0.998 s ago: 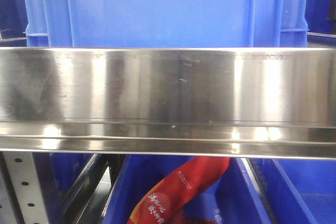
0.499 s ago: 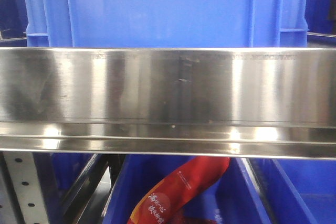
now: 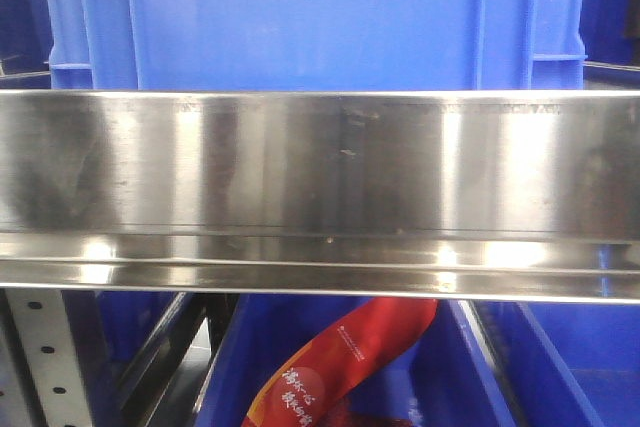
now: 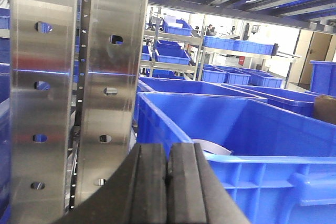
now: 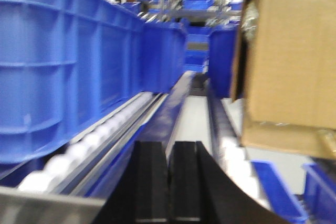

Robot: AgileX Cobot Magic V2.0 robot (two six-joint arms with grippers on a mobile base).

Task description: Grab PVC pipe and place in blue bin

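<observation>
Both pincers pressed closed, empty: left gripper [image 4: 168, 182] beside perforated steel upright [image 4: 73, 93], right gripper [image 5: 169, 182] facing roller track [image 5: 94, 140]. Steel shelf rail [image 3: 320, 187] blocking blue bin [image 3: 310, 17]; cardboard box [image 5: 289, 56] right of track.

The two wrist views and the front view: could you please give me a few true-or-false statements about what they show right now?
1. The left gripper is shut with nothing between its pads. True.
2. The right gripper holds a PVC pipe. False: it is shut and empty.
3. A cardboard box appears in the right wrist view. True.
4. The front view's red package lies on top of the steel shelf rail. False: it sits below the rail.
</observation>
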